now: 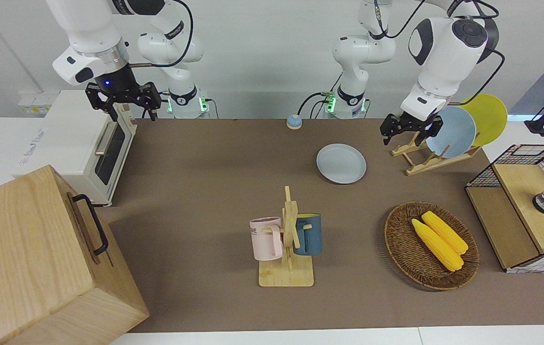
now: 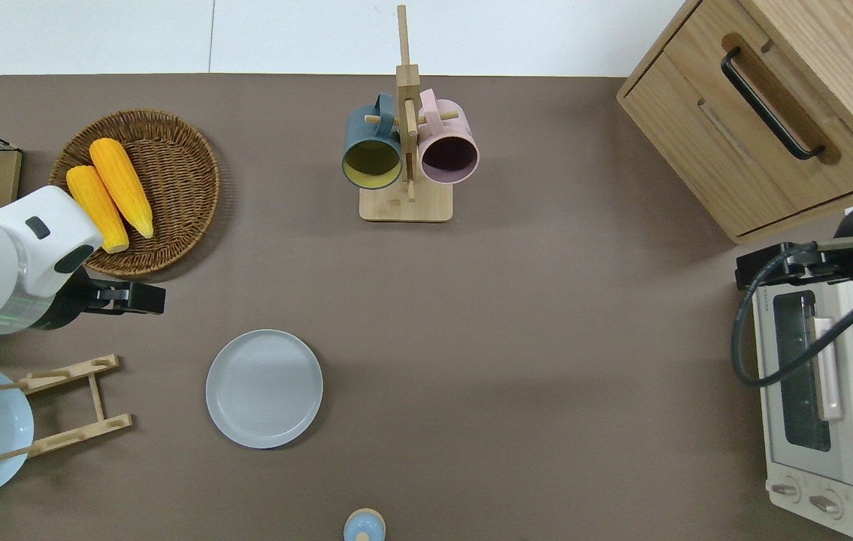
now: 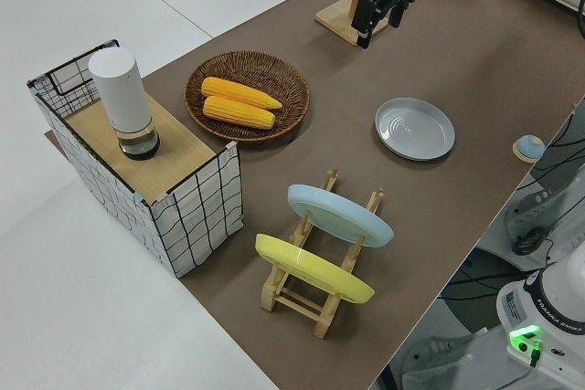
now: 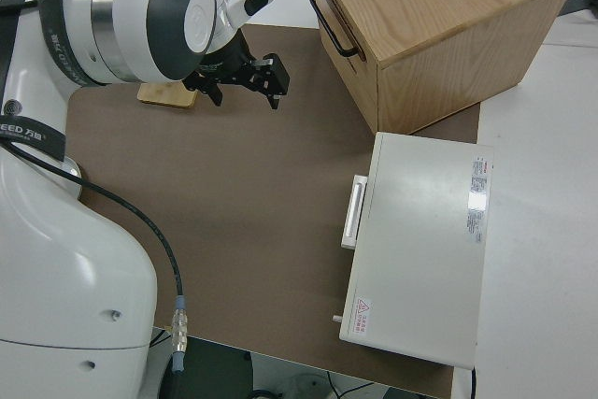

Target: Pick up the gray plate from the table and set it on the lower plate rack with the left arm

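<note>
The gray plate (image 1: 341,163) (image 2: 264,388) (image 3: 415,129) lies flat on the brown table (image 1: 204,191). Toward the left arm's end stands the slanted wooden plate rack (image 1: 425,162) (image 2: 35,384) (image 3: 315,303), with a light-blue plate (image 1: 454,132) and a yellow plate (image 1: 490,117) leaning in it. My left gripper (image 1: 410,132) (image 2: 148,297) (image 3: 379,14) hangs open and empty in the air. In the overhead view it is over bare table between the corn basket and the rack, apart from the gray plate. My right gripper (image 1: 128,103) (image 4: 248,77) is parked, open and empty.
A wooden mug stand (image 1: 287,239) with pink and blue mugs stands mid-table. A wicker basket (image 1: 401,239) holds two corn cobs. A wire crate (image 1: 516,158) sits at the left arm's end; a white toaster oven (image 1: 85,143) and wooden cabinet (image 1: 37,258) at the other. A small blue knob (image 1: 294,121) sits near the robots.
</note>
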Controlling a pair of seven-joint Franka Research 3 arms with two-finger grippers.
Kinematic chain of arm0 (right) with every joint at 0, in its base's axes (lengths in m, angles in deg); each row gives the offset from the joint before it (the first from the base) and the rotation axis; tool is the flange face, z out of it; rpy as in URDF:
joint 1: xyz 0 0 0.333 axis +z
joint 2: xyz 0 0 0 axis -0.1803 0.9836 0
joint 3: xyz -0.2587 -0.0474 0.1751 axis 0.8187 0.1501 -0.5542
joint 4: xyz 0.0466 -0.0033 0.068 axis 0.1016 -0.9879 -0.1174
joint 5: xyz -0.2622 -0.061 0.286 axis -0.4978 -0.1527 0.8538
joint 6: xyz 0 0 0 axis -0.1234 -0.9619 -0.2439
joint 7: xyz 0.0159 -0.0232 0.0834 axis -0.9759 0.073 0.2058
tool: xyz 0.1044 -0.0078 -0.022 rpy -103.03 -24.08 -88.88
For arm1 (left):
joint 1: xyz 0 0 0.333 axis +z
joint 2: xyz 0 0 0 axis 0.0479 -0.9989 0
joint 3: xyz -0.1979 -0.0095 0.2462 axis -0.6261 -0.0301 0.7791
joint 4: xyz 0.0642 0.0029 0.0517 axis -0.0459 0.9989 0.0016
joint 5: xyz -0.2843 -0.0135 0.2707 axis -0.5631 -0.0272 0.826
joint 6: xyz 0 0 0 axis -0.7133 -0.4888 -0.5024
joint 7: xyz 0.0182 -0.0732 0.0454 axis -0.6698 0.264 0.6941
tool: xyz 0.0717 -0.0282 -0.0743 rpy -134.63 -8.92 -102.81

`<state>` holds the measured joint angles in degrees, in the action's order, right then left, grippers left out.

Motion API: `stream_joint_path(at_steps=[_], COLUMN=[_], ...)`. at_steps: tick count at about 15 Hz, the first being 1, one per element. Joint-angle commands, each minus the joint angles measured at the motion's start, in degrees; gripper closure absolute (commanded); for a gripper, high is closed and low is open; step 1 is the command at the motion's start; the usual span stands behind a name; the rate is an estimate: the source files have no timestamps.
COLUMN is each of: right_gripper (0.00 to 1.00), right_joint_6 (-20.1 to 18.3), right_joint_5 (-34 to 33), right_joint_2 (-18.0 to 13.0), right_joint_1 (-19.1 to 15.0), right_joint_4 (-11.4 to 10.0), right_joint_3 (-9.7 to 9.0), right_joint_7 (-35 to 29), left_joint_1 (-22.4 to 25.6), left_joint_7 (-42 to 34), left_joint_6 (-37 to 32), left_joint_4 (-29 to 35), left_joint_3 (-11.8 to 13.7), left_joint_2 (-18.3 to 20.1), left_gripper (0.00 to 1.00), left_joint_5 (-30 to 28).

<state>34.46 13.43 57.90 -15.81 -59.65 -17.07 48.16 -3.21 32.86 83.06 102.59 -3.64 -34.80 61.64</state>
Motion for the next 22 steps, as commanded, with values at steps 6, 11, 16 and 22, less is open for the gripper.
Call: stream_joint_path(at_steps=[6,11,16,22], right_gripper=[0.017,0.017,0.017,0.017], right_joint_6=[-0.05,-0.05,-0.05,-0.05], right_joint_5=[0.15,0.15,0.15,0.15], right_joint_2=[0.02,0.02,0.02,0.02], right_joint_1=[0.41,0.41,0.41,0.41], right_joint_4=[0.37,0.37,0.37,0.37], right_joint_3=[0.34,0.34,0.34,0.34], right_joint_7=[-0.22,-0.22,-0.22,-0.22], left_joint_1=[-0.07,-0.07,-0.68,-0.77], left_joint_7=[0.54,0.71,0.80,0.98], left_joint_6=[-0.69,-0.95,-1.57,7.20], left_joint_4=[-0.13,0.58,4.26,19.35], left_joint_3=[0.63,0.72,0.45,0.19], left_joint_2=[0.02,0.28,1.95,10.46], left_gripper=[0.01,0.01,0.01,0.01], left_joint_5=[0.33,-0.72,-0.72,-0.72])
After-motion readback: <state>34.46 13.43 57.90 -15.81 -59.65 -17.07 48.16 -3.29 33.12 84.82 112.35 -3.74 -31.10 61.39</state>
